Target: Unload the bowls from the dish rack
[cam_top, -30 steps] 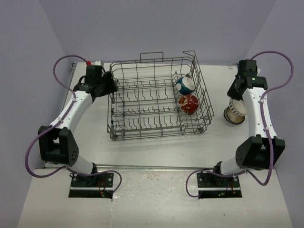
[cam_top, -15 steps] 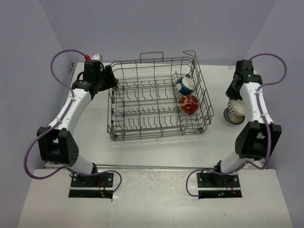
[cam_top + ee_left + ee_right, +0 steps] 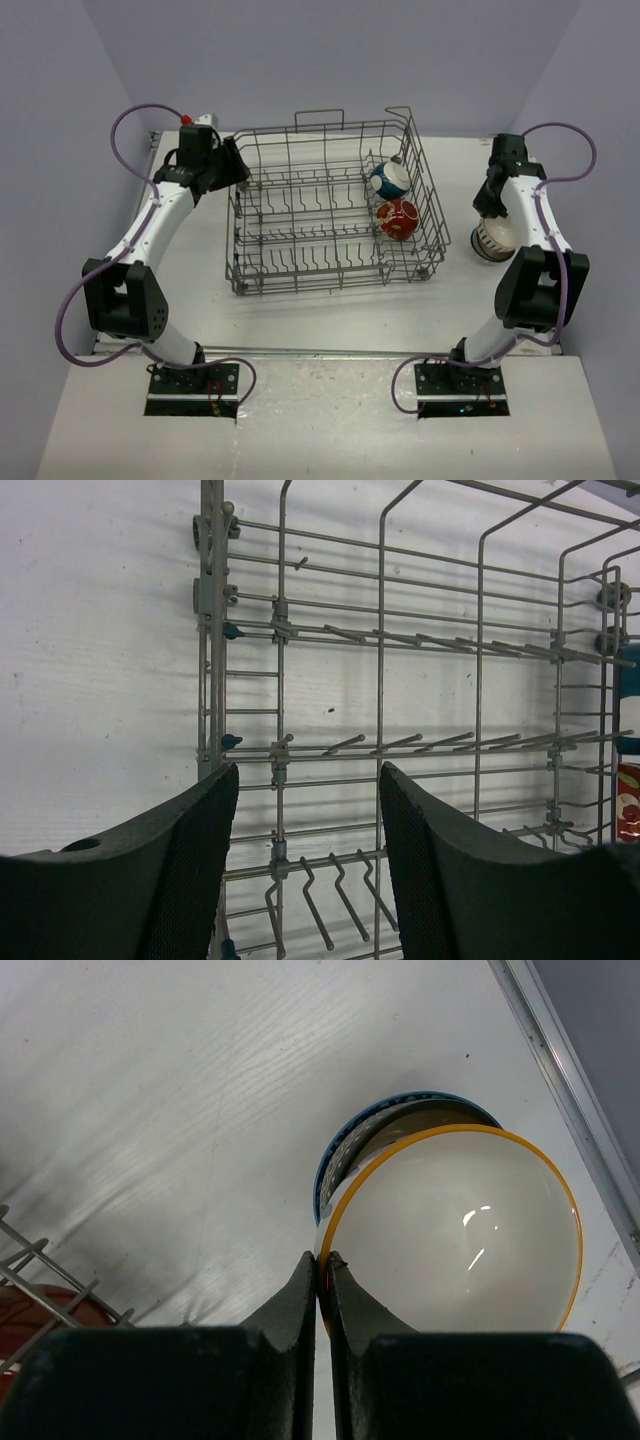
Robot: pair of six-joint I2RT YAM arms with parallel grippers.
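Note:
The grey wire dish rack [image 3: 320,215] stands mid-table and holds a teal-white bowl [image 3: 388,178] and a red patterned bowl [image 3: 398,219] at its right end. A stack of bowls [image 3: 495,242] with a dark-blue-rimmed one outermost stands on the table right of the rack. My right gripper [image 3: 325,1258] is shut on the rim of the top bowl [image 3: 460,1230], cream inside with an orange-yellow rim, which is held above a blue-rimmed bowl [image 3: 340,1155]. My left gripper [image 3: 308,780] is open and empty over the rack's [image 3: 400,740] far left end.
The rack's raised wire sides and upright tines [image 3: 330,880] lie under my left gripper. A metal table-edge strip [image 3: 570,1080] runs just right of the bowl stack. Purple walls close in the table at the back and sides.
My right wrist has moved down over the bowl stack and its elbow has swung in. My left gripper has moved slightly toward the far side. The held bowl has moved down toward the stack.

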